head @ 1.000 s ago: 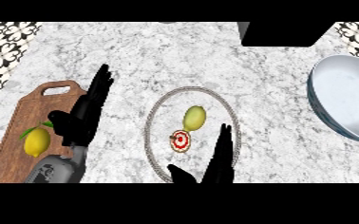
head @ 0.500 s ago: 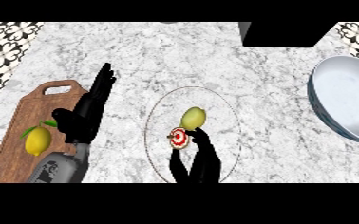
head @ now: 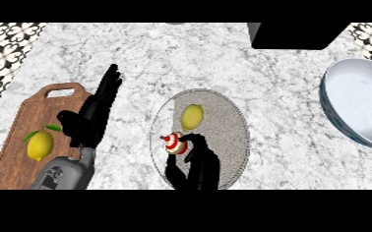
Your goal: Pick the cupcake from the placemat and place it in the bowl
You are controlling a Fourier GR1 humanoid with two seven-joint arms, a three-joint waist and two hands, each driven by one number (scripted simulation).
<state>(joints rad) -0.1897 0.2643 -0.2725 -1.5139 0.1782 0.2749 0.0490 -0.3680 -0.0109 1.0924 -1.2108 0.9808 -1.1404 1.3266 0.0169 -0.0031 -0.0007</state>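
The cupcake, red and white, is over the left part of the round grey placemat. My right hand comes up from the lower edge just below and right of it. Its fingers curl over the cupcake's right side and its thumb lies below the cupcake, which is tipped in the hand's grip. The pale blue-grey bowl stands at the right edge, far from the hand. My left hand stays open with its fingers up, over the right edge of the wooden board.
A yellow-green fruit lies on the placemat just above the cupcake. A wooden cutting board at the left carries a lemon. A black block stands at the back right.
My right hand has shifted left toward the cupcake and its spread fingers have curled in round it. The left hand has stayed where it was, and the cupcake has tipped and moved a little left.
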